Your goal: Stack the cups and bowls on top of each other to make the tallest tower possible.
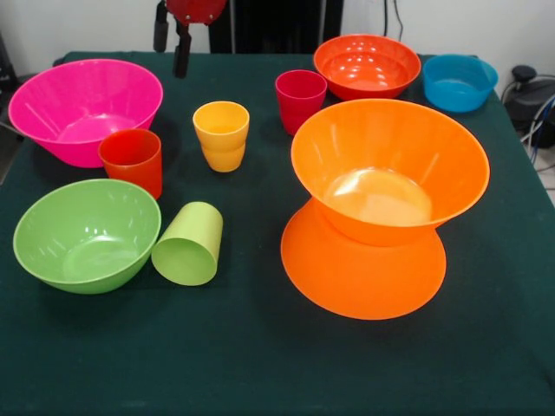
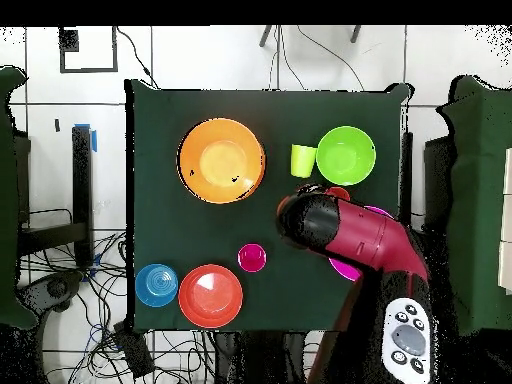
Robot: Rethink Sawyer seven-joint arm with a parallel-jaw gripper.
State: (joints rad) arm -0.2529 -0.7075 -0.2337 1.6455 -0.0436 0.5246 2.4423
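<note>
Green cloth covers the table point(image 1: 260, 373). Nearest: green bowl point(image 1: 87, 234), green cup point(image 1: 188, 244) on its side, two-bowl orange tower point(image 1: 377, 208). Behind: red-orange cup point(image 1: 132, 159) touching the pink bowl point(image 1: 82, 108), both just below the raised gripper point(image 1: 172, 39). Finger opening: wide open.

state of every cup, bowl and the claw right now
upper large flared orange plastic bowl: upright, on the lower one
lower large orange bowl: upside down
large pink bowl: upright, empty
round lime green bowl: upright, empty
round red-orange bowl: upright
small blue bowl: upright
lime green cup: on its side
red-orange cup, yellow-orange cup, magenta-red cup: upright
claw: raised, empty
</note>
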